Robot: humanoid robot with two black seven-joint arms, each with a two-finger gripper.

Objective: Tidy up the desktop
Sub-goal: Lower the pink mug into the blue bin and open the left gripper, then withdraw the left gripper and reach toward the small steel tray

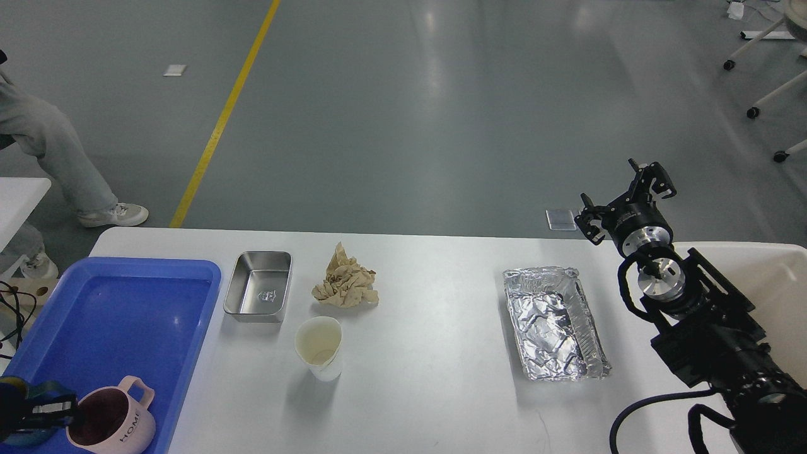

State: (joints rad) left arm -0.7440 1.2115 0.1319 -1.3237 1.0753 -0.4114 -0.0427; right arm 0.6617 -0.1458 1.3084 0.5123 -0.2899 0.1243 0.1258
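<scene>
Head view shows the right gripper (621,198) raised over the far right edge of the desktop (429,378), fingers spread, grasping nothing. Just beside it lies a foil tray (555,321). The left gripper (38,410) is at a pink mug (110,419) in the blue tray (120,309); what, if anything, it grips cannot be told. Between stand a steel box (260,285), crumpled paper (345,280) and a paper cup (320,347).

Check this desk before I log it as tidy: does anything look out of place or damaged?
Yes. A crumpled brown paper wad lies loose on the desktop, and the foil tray is wrinkled and sits askew. The paper cup stands upright; no spill shows.
</scene>
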